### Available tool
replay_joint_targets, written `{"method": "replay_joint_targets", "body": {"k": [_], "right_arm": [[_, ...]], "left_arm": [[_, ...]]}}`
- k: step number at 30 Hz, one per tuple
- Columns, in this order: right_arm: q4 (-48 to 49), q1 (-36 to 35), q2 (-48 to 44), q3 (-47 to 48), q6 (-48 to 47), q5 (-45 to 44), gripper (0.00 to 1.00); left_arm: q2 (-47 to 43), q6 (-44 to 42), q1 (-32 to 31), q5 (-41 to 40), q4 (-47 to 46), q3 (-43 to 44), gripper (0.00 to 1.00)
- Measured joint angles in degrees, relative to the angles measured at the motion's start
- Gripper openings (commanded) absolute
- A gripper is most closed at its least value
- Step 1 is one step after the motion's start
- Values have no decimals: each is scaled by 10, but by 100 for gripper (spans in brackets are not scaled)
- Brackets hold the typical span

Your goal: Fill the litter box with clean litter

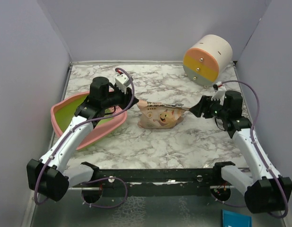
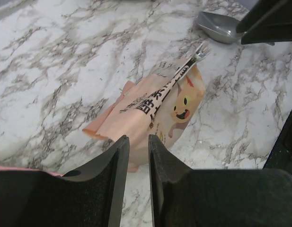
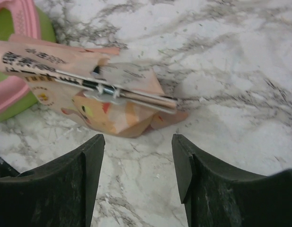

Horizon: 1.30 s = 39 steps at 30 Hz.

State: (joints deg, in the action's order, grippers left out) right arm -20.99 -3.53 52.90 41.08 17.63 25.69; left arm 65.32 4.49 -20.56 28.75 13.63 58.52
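- Box (image 1: 54,119), pink with a yellow-green inside, sat on the left of the marble table (image 1: 183,142). The left arm covered much of it, and the inside that showed was plain green.
- Pouch (image 1: 159,116), tan with a cartoon cat and black print, lay mid-table just right of the box. The two did not touch. A strip ran along its top edge, and any litter in it could not be seen.
- Drawer unit (image 1: 207,59), round and banded cream, orange and yellow, sat tilted in the far right corner, well apart from the rest.
- Count: one box, one pouch, one scoop, one drawer unit of three bands, two arms.
- Scoop (image 2: 216,26), grey metal, lay beyond the pouch's far corner in the left wrist view. Its handle end was hidden behind a black part at the frame edge.
- Left arm reached forward over the box. The left gripper (image 1: 133,100) pointed at the pouch's left end, with its jaws nearly together, only a thin slit between them and nothing in it.
- Right arm reached forward and inward. The right gripper (image 1: 195,110) sat near the pouch's right top corner, with its jaws wide apart and empty over bare table just short of the pouch.
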Motion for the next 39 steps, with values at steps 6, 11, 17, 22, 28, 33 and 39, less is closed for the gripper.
{"method": "replay_joint_targets", "body": {"k": [6, 11, 17, 22, 28, 33, 39], "right_arm": [[4, -24, 94, 115, -64, 78, 44], [30, -24, 115, 176, -107, 149, 53], [59, -24, 122, 199, -124, 200, 54], [59, -24, 137, 199, -127, 203, 54], [51, -35, 170, 200, -139, 197, 53], [40, -53, 192, 202, -158, 184, 53], [43, -63, 188, 199, -191, 174, 49]], "left_arm": [[33, -83, -19, 54, -20, 26, 39], [89, -135, -18, 107, -22, 50, 43], [166, -193, -21, 156, 10, 115, 44], [193, -228, -31, 173, 32, 128, 45], [193, -266, -64, 174, 46, 91, 47], [191, -284, -77, 136, 37, 67, 47], [205, -285, -77, 60, -4, 66, 49]]}}
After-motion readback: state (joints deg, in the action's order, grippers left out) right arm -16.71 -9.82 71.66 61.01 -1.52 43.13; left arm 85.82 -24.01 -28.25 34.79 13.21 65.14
